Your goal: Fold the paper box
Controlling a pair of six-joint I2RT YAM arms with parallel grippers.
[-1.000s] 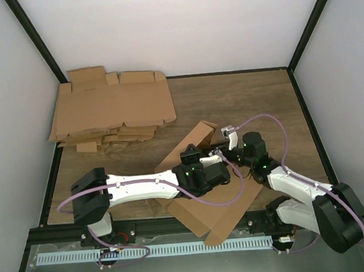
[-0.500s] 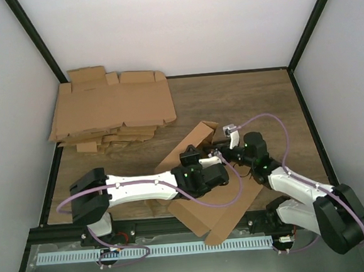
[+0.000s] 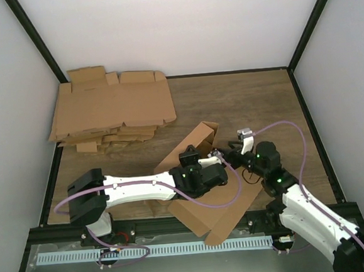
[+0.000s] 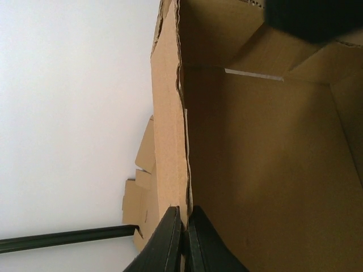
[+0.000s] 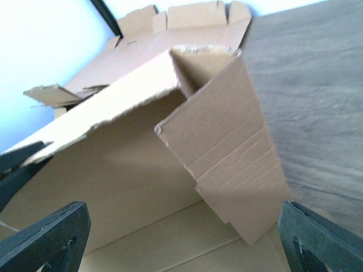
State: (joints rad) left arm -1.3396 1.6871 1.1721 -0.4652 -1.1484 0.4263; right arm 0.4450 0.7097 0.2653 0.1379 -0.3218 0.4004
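- Right gripper (image 5: 181, 212) is opening up: jaws are going from part-way to wide, and the wrist is backing off toward the right of the top view, away from the paper box (image 3: 228, 201).
- I am reading that as a release. It is letting go of the end flap (image 5: 227, 141), which is standing tilted inward at the corner and not dropping flat, so the crease seems to be holding.
- Left gripper (image 4: 182, 238) is not changing. It is staying pinched narrow on the top edge of the long wall (image 4: 170, 124), keeping that wall upright.
- For the task: one wall and one end flap are standing, while the near panels are lying flat at lower centre of the top view, one corner poking past the near edge of the table (image 3: 255, 99). Probably somewhere mid-fold.
- The box is sitting angled at centre of the top view, between the two wrists and well apart from the pile of blanks (image 3: 114, 110) at upper left.
- Right fingers (image 5: 51, 238): in the right wrist view the flap is sitting mid-frame between both pads, touching neither, with the box floor filling lower centre under the gap.
- Left fingers (image 4: 167, 243): the wall edge is running straight up the frame from the pinch, and the box interior is filling the right half.
- Risk: with only the left pinch holding, the flap may spring back.
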